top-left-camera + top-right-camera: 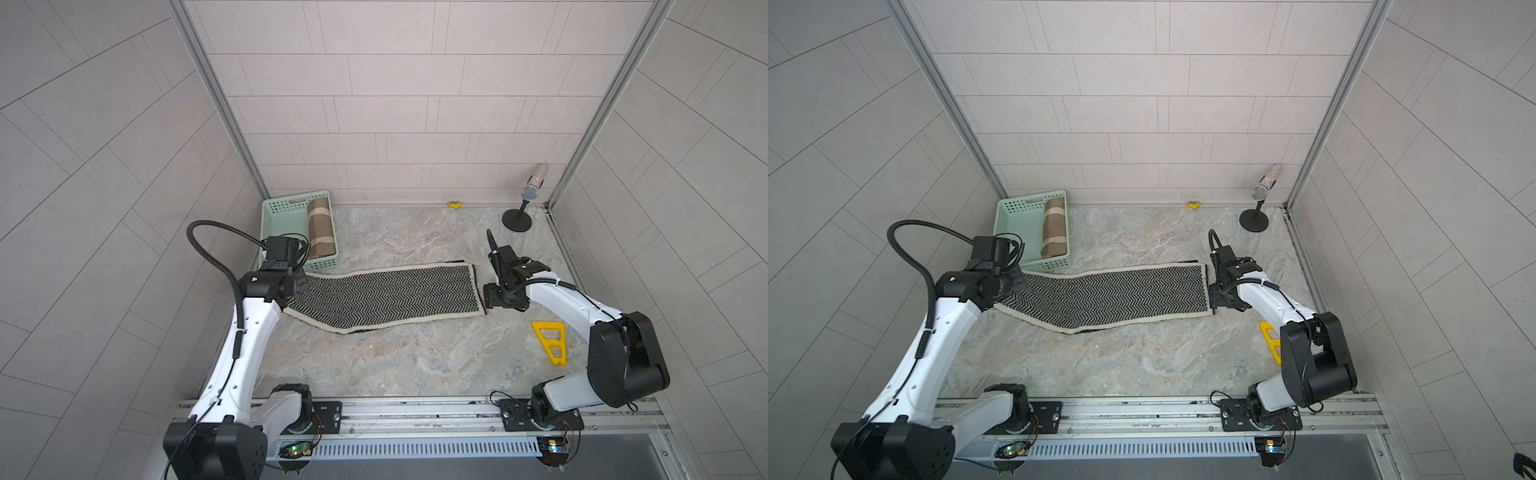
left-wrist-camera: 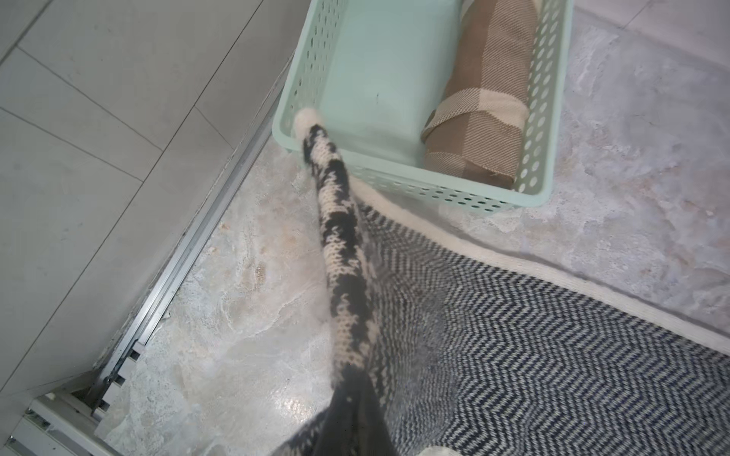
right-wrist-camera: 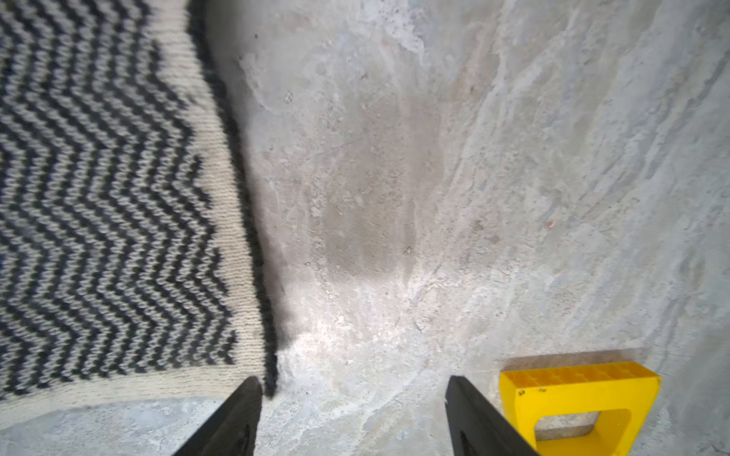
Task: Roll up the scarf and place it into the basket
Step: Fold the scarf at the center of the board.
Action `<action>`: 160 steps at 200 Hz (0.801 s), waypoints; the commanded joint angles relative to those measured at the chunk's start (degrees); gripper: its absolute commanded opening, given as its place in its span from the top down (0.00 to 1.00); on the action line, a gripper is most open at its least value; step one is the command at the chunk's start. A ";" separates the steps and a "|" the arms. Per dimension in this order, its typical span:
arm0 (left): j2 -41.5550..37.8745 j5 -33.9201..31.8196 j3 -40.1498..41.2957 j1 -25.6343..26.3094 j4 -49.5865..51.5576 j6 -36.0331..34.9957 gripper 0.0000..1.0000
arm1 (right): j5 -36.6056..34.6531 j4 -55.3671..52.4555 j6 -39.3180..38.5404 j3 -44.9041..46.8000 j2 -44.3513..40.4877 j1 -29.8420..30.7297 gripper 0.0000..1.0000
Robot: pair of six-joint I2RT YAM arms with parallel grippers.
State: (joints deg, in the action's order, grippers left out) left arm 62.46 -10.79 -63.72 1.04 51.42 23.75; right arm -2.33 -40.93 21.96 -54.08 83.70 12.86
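Note:
The scarf (image 1: 386, 297) (image 1: 1113, 297), a black-and-white herringbone knit with a cream border, lies stretched flat across the marble table. My left gripper (image 1: 301, 282) (image 1: 1017, 280) is shut on its left end. In the left wrist view the pinched edge of the scarf (image 2: 343, 256) rises as a ridge from the jaws toward the basket's near corner. The mint-green basket (image 1: 270, 224) (image 2: 545, 193) stands at the back left, just behind that end. My right gripper (image 1: 487, 297) (image 3: 353, 395) hangs open at the scarf's right end (image 3: 98, 197), with bare table between its fingers.
A rolled brown-and-cream cloth (image 1: 321, 228) (image 2: 486, 102) fills the right side of the basket. A yellow triangular frame (image 1: 550, 340) (image 3: 572, 398) lies close to the right gripper. A microphone on a round stand (image 1: 517, 216) occupies the back right corner. Walls enclose three sides.

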 commanded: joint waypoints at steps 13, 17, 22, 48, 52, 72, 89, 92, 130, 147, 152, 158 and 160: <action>1.07 13.60 -3.02 4.33 -1.45 3.77 1.00 | 4.17 1.71 0.72 0.17 0.28 -1.33 0.25; 1.57 13.98 -3.31 6.12 -2.39 4.89 1.00 | 5.15 2.13 0.72 0.40 0.36 -1.70 0.25; 2.34 13.90 -3.90 8.59 -3.47 6.07 1.00 | 6.46 2.68 0.64 0.55 0.44 -2.29 0.25; 10.20 10.96 -9.97 21.12 -6.36 10.58 1.00 | 12.20 4.96 0.44 1.19 1.16 -5.64 0.29; 11.79 11.03 -11.30 22.64 -6.73 10.98 1.00 | 12.71 5.15 0.46 1.25 1.20 -6.07 0.30; 19.45 10.15 -17.95 29.11 -7.02 13.34 1.00 | 14.40 5.64 0.02 1.22 1.42 -7.58 0.30; 25.74 7.43 -22.91 34.43 -7.04 15.22 1.00 | 15.49 6.06 -0.20 1.14 1.47 -8.80 0.31; 26.80 7.25 -23.72 35.11 -7.10 15.51 1.00 | 15.71 6.10 -0.23 1.09 1.46 -8.98 0.31; 38.55 10.37 -32.56 39.41 -7.28 17.47 1.00 | 15.69 6.05 -0.94 0.49 1.42 -10.13 0.31; 42.85 11.20 -35.19 41.11 -7.38 19.71 1.00 | 15.34 6.41 -1.19 0.33 2.17 -10.19 0.32; 43.96 10.70 -35.87 41.65 -7.49 20.08 1.00 | 15.26 6.46 -1.20 0.31 2.46 -10.22 0.32; 45.23 10.11 -36.53 42.29 -7.62 20.72 1.00 | 15.23 6.73 -1.21 0.21 2.88 -10.27 0.32; 45.54 10.00 -36.71 42.51 -7.84 20.90 1.00 | 15.29 6.78 -1.21 0.21 3.05 -10.28 0.32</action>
State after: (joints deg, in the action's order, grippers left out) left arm 104.44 -0.08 -96.95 41.76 43.92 41.08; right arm 12.99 -34.54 21.43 -53.30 85.08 2.92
